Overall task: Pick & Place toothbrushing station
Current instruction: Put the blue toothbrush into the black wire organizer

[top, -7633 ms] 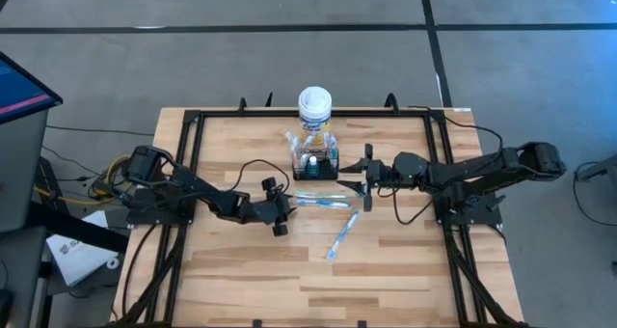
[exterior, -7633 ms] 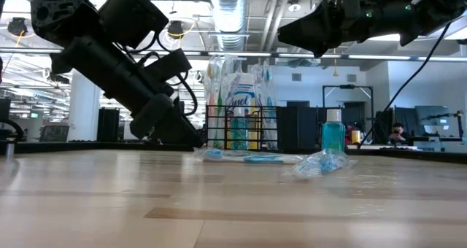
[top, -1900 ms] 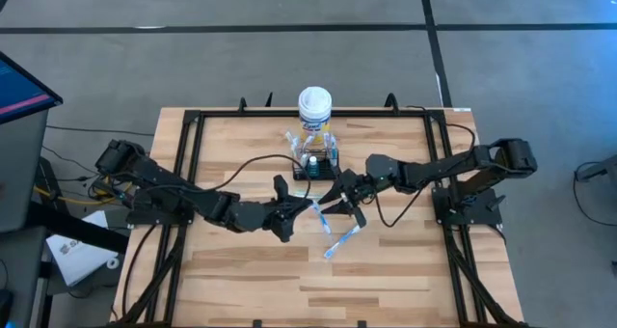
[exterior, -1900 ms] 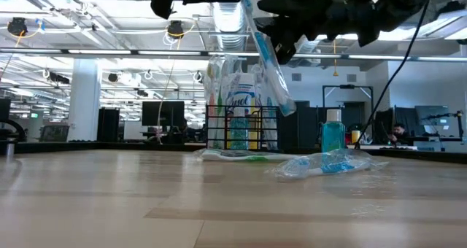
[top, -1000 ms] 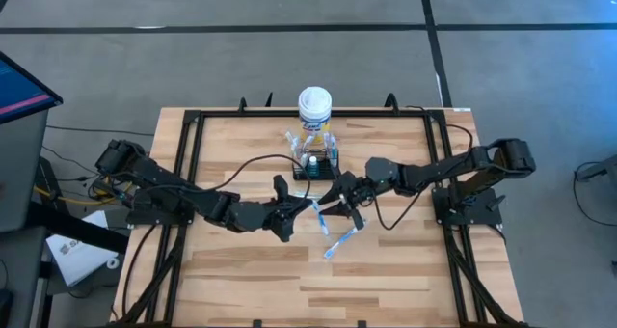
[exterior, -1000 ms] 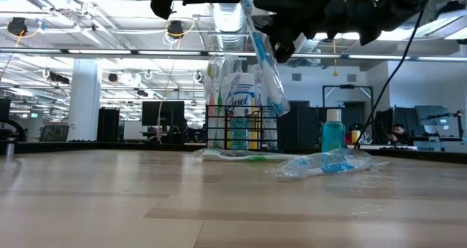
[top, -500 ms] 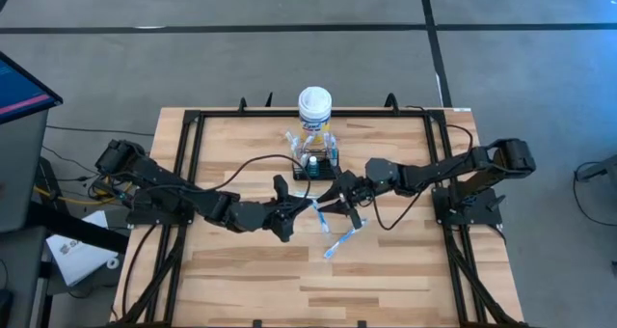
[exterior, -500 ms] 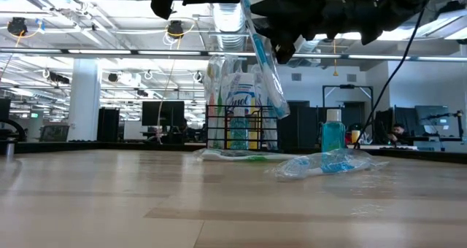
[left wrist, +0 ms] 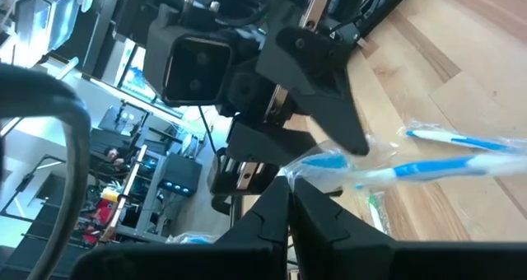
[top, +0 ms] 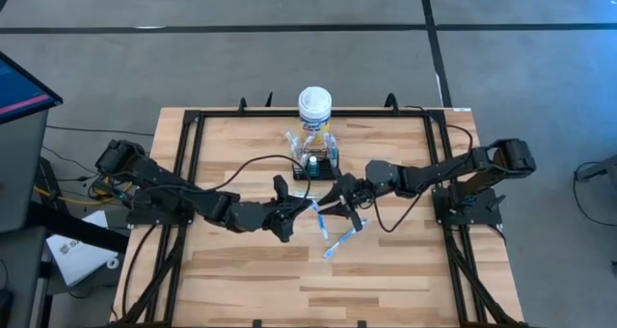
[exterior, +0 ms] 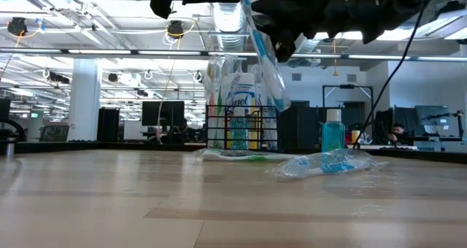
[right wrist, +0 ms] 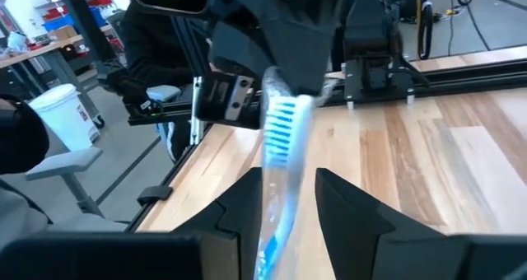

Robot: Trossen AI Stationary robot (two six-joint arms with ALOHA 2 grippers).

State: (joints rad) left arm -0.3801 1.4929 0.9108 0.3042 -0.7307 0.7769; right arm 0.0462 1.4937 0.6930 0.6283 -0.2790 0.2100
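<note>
A toothbrush in a clear wrapper [exterior: 266,58] hangs slanted above the table's middle, between my two grippers. My left gripper [top: 307,210] is shut on its upper end. My right gripper [right wrist: 288,206] stands open with one finger on either side of the wrapped brush, just below the blue bristles [right wrist: 284,128]. Whether those fingers touch the wrapper I cannot tell. The toothbrushing station, a black wire caddy [top: 316,166] with several brushes upright in it, stands farther back on the table. My left gripper pinches the wrapper's end [left wrist: 303,170] beside the brush head between its two shut fingers. The fingers come about level from the table's left. The brush hangs tilted below them, clear of the table.
A yellow canister with a white lid [top: 315,106] stands behind the caddy. Another wrapped toothbrush [top: 343,239] lies on the wood nearer the front, and one more [exterior: 233,156] lies before the caddy. A blue bottle [exterior: 333,135] stands to the caddy's right in the low view.
</note>
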